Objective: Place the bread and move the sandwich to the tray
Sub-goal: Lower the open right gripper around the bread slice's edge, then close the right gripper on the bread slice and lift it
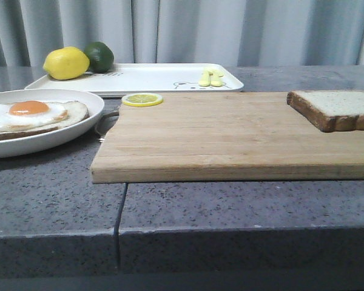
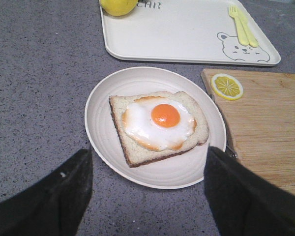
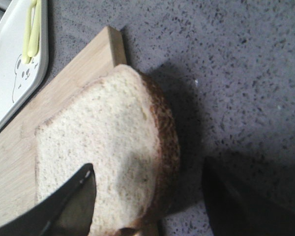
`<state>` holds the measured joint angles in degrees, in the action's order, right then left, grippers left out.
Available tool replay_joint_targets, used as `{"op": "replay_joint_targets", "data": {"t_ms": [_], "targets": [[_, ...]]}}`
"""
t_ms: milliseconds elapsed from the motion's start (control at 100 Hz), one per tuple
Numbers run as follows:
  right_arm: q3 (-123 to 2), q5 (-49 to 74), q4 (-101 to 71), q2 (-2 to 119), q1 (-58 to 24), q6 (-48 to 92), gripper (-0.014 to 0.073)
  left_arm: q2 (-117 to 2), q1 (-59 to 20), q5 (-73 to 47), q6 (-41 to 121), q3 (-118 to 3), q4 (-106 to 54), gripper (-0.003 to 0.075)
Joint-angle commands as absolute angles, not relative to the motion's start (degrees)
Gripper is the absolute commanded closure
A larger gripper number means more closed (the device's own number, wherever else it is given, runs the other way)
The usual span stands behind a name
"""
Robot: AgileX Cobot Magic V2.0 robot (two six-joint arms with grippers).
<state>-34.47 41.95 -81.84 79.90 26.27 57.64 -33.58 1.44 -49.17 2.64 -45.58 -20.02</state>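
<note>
- The bread (image 1: 341, 108) lies flat on the wooden cutting board (image 1: 230, 136), at its far right corner, pale face up
- The right gripper (image 3: 152, 206) hangs over that slice with its fingers spread wide, one above the crumb, the other out past the crust over the stone counter (image 1: 54, 212); nothing is held
- The sandwich (image 2: 160, 125), an egg-topped slice on a round white plate, sits just left of the board
- The left gripper (image 2: 147, 191) hovers above the plate's near rim, fingers apart and empty
- The tray (image 1: 151, 77) lies behind the board; on it a lemon (image 1: 65, 63), a lime (image 1: 99, 56) and yellow cutlery (image 1: 210, 77)
- A lemon slice (image 1: 142, 99) rests on the board's far left corner
</note>
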Motion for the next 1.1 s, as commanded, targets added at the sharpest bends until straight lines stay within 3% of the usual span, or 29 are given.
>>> {"op": "replay_joint_targets", "data": {"t_ms": [0,830,970,1090], "targets": [[-36.30,44.45,-84.71,79.43,26.44,59.19,0.0115,-34.15,1.09,-46.15,2.32,-47.42,-21.48,0.0269],[-38.50,48.85,-87.72,87.90,23.75,61.86,0.0118,-34.15,1.09,-46.15,2.32,-47.42,-21.48,0.0269],[-38.50,48.74,-87.72,88.47,23.75,61.86,0.0232,-34.15,1.09,-46.15,2.32,-47.42,-21.48,0.0269],[-38.50,48.46,-87.72,88.51,23.75,61.86,0.0426,-34.15,1.09,-46.15,2.32,-47.42,-21.48,0.0269]]}}
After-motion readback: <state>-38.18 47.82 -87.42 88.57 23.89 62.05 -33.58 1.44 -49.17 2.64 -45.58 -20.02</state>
